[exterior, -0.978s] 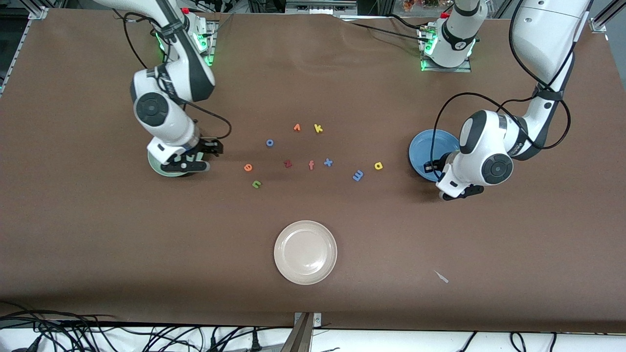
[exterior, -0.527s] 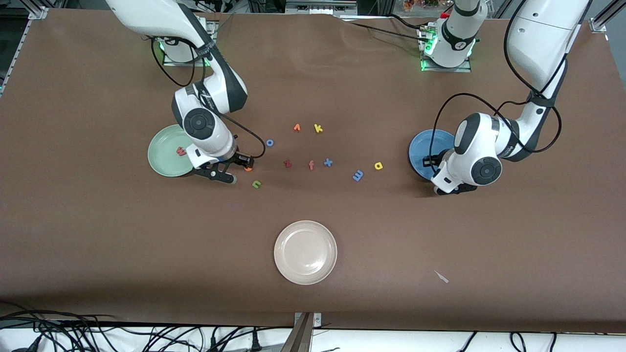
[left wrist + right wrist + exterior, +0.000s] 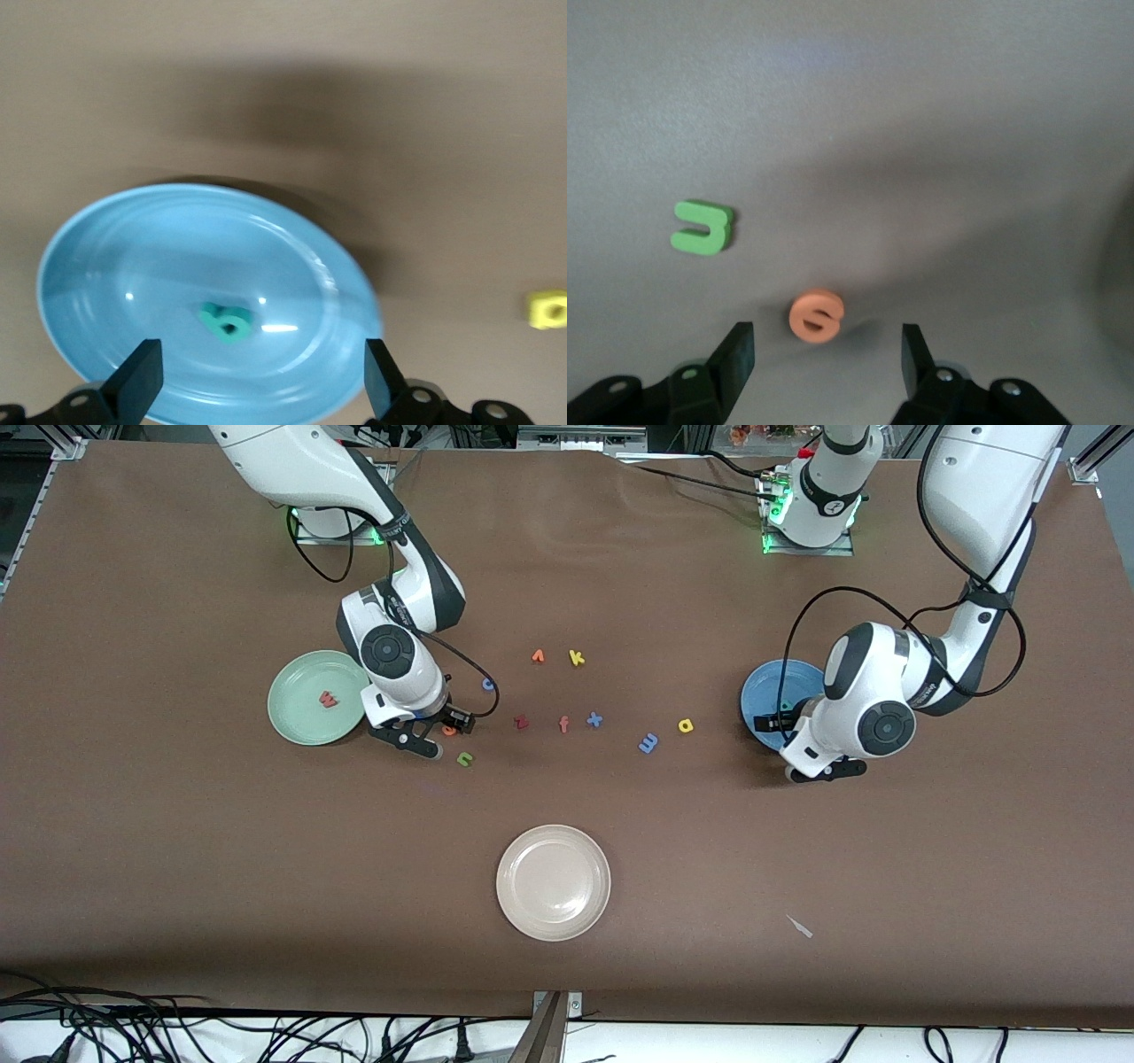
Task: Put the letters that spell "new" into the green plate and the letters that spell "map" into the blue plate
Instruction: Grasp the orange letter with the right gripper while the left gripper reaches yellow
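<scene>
The pale green plate (image 3: 301,722) lies toward the right arm's end and holds the pink w (image 3: 329,700). My right gripper (image 3: 438,732) (image 3: 826,359) hangs open just over the orange e (image 3: 449,730) (image 3: 817,316), which lies on the table a little ahead of the fingertips. The green n (image 3: 465,759) (image 3: 702,227) lies beside it. My left gripper (image 3: 797,742) (image 3: 260,385) is open and empty over the blue plate (image 3: 780,682) (image 3: 133,257), where the teal p (image 3: 226,320) lies. The blue m (image 3: 648,742) and yellow a (image 3: 685,725) (image 3: 547,310) lie on the table near that plate.
Mid-table lie a red z (image 3: 521,722), orange f (image 3: 563,724), blue x (image 3: 594,719), blue o (image 3: 487,684), yellow k (image 3: 577,658) and an orange-red letter (image 3: 538,656). A cream plate (image 3: 554,882) sits nearer the front camera.
My right gripper left the green plate, where the w now lies, and came over the orange e. My left gripper opened wide over the blue plate.
</scene>
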You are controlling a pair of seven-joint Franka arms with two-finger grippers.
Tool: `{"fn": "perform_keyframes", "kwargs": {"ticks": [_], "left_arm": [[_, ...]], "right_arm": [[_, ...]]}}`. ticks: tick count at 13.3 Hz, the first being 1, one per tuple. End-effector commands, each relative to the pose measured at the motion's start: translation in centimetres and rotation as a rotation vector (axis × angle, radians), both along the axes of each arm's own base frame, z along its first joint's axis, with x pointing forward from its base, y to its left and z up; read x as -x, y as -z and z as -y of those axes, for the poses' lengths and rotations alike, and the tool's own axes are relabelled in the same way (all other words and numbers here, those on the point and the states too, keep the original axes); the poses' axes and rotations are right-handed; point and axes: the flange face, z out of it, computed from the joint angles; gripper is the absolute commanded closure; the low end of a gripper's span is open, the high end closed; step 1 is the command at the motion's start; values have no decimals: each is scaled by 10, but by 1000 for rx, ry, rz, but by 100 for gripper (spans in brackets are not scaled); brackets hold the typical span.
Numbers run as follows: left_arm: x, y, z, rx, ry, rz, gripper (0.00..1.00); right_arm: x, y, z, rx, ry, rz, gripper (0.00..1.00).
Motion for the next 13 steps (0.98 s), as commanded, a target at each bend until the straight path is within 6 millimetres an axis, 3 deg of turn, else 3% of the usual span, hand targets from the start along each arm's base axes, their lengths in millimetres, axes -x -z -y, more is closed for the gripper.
{"fn": "perform_keyframes", "kwargs": {"ticks": [1,3,4,6,9,11,13], "left_arm": [[5,-16,30,-16,-31,13,0],[10,-17,52,-3,-94,10,0],[11,-18,64,4,-112,21,0],[18,-6,90,-1,-157,38,1],[25,14,117,-10,-230,67,4],[32,29,125,3,-257,99,6],[37,41,136,8,-308,124,6]], "right_arm": [[2,14,1,-15,16,26,31],[2,14,1,-15,16,26,50],[2,14,1,-14,11,25,69],[0,10,3,-14,3,27,90],[-3,-18,15,12,-56,-11,92],[-15,-57,55,39,-158,-53,92],[-23,-89,113,52,-261,-112,92]]}}
